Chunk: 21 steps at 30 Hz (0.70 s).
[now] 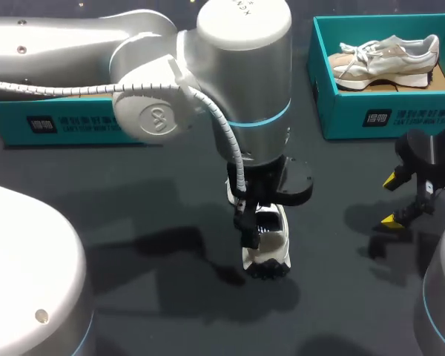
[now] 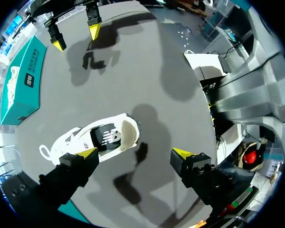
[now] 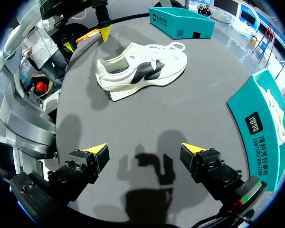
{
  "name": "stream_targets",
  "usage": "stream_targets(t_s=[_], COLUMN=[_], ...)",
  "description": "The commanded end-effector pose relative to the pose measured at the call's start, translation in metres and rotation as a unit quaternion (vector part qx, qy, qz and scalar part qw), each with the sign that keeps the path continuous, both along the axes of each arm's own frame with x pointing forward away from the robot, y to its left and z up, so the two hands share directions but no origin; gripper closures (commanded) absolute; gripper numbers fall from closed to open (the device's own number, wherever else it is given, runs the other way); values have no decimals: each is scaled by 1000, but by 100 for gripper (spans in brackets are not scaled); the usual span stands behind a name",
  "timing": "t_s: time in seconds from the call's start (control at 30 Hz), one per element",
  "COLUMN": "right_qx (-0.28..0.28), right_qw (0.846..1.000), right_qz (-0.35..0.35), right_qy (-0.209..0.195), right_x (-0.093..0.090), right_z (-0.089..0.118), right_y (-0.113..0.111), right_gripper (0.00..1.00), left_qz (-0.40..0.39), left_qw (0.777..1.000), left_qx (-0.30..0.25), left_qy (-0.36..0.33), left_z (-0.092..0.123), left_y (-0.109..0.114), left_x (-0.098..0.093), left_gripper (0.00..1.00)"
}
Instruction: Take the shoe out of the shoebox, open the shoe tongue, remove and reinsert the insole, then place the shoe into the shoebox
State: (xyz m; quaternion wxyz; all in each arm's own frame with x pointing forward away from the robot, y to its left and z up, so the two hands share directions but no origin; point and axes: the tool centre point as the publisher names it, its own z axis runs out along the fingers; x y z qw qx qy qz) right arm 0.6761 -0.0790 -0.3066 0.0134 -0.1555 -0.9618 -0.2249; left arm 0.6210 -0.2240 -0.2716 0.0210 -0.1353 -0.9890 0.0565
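Table [image 1: 133, 193], dark grey. White shoe [image 1: 276, 252] with black side panel stood on its sole out on the open surface, lower centre of the head frame, outside any box.

Left arm [image 1: 208, 67] came in from the left edge and ended right over the shoe. Left gripper [image 1: 263, 226] hung above it. In the left wrist view the left gripper [image 2: 134, 154] had its fingers spread wide; the shoe [image 2: 99, 140] lay under and beside one finger, heel end between the two, with no grip seen.

Right gripper [image 1: 400, 200] sat at the right edge, mid-height, well apart from the shoe. In its own view the right gripper [image 3: 145, 152] was spread, with bare table between the tips. The shoe [image 3: 142, 71] stood ahead of it.

Teal shoebox [image 1: 334, 111], upper right, held a second shoe [image 1: 389, 58], pale with beige patches. Other teal box [image 1: 59, 122], upper left, lay partly behind the left arm.
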Motion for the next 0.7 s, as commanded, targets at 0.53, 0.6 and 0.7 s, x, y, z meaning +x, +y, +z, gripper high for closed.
stream_targets(t_s=[0.53,0.6,0.7], right_qx=[-2,-2,-2], right_qw=[1000,1000,1000], right_qz=[-1,-1,-1], right_qy=[-1,-1,-1], right_x=[-1,-1,-1], right_z=[0,0,0], right_y=[0,0,0], right_gripper=[0,0,0], left_qz=[84,93,109], left_qw=[996,995,994], left_qx=[4,2,-2], left_qy=[-14,-19,-23], left_z=[-53,-55,-61], left_y=[-20,-20,-22], left_x=[-16,-16,-14], left_gripper=[0,0,4])
